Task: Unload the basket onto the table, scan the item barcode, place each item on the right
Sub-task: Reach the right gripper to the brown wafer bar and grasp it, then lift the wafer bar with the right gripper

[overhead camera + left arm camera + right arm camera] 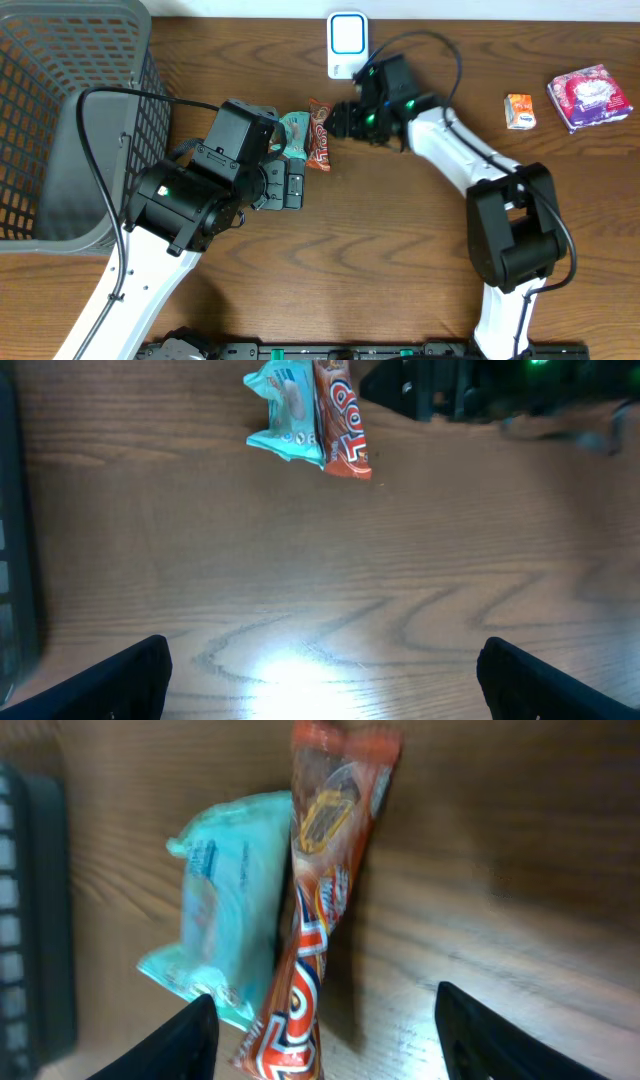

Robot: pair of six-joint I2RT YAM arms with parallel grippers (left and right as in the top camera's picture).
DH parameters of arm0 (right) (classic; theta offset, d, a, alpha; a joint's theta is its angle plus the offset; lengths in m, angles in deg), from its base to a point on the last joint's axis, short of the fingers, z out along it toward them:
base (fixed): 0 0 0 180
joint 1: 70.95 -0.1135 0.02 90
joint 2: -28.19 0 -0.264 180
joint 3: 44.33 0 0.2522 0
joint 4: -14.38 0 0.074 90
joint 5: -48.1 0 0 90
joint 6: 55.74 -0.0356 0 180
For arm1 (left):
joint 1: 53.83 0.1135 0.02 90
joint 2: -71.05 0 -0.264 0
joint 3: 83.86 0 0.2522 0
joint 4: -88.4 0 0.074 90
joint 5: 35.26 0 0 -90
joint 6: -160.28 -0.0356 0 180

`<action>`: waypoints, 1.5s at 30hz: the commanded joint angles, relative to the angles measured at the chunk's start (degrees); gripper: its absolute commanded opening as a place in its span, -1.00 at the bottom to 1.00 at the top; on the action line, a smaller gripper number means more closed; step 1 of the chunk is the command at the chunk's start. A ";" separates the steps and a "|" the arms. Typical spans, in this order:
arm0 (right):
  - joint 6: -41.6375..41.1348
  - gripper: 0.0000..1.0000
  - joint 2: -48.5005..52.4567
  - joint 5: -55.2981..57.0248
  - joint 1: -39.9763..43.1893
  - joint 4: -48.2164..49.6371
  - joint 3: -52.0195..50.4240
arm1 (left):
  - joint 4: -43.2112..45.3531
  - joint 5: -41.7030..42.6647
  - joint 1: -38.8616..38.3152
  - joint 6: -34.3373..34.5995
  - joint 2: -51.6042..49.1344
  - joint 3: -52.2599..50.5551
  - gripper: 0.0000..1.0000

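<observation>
In the overhead view, the left gripper (285, 165) sat with its fingers spread wide and nothing between them, just left of the two snack packets. The right gripper (340, 120) reached in from the other side, its tip just beside the long orange-red foil packet (320, 135). That packet lay on the brown wooden table (400, 250) against a crumpled teal plastic packet (295, 135). The white rectangular scanner (347, 45) stood near them at the table's far edge. A grey mesh plastic basket (70, 110) filled the left corner. A small orange carton (519, 110) and a pink wrapped pack (590, 97) lay well apart on the right.

From the left wrist, we saw the left gripper (325, 670) with its two dark fingertips (150, 665) far apart over bare wood. The teal packet (285, 410) and the orange-red packet (340, 420) lay side by side, well ahead of it.

From the right wrist, the right gripper (325, 1000) had its jaws parted on either side of the orange-red packet's (320, 900) lower end, with a gap visible at each finger. The teal packet (225, 910) lay against the orange-red packet's left side.
</observation>
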State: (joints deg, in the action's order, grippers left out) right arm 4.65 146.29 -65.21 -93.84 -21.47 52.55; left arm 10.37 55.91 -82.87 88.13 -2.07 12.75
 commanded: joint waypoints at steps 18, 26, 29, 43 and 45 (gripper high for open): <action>-3.52 -0.76 3.10 15.96 -8.66 8.09 -6.32 | -0.17 -0.31 -0.20 0.07 0.13 0.13 0.96; 4.13 -0.98 -2.10 19.28 -6.21 0.20 -6.21 | -0.17 -0.31 -0.20 0.07 0.13 0.13 0.96; 5.05 -0.98 -5.79 27.41 -5.38 -6.34 -6.21 | -0.17 -0.31 -0.20 0.07 0.13 0.13 0.96; 5.03 -0.30 -8.24 39.69 -5.42 -19.98 -7.54 | -0.17 -0.31 -0.20 0.07 0.13 0.13 0.96; 5.01 0.09 -7.72 39.69 -5.42 -19.96 -7.54 | -0.17 -0.31 -0.20 0.07 0.13 0.13 0.96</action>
State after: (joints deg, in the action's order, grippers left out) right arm 9.22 137.20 -27.47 -99.02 -41.49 45.73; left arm 10.37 55.91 -82.87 88.13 -2.07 12.75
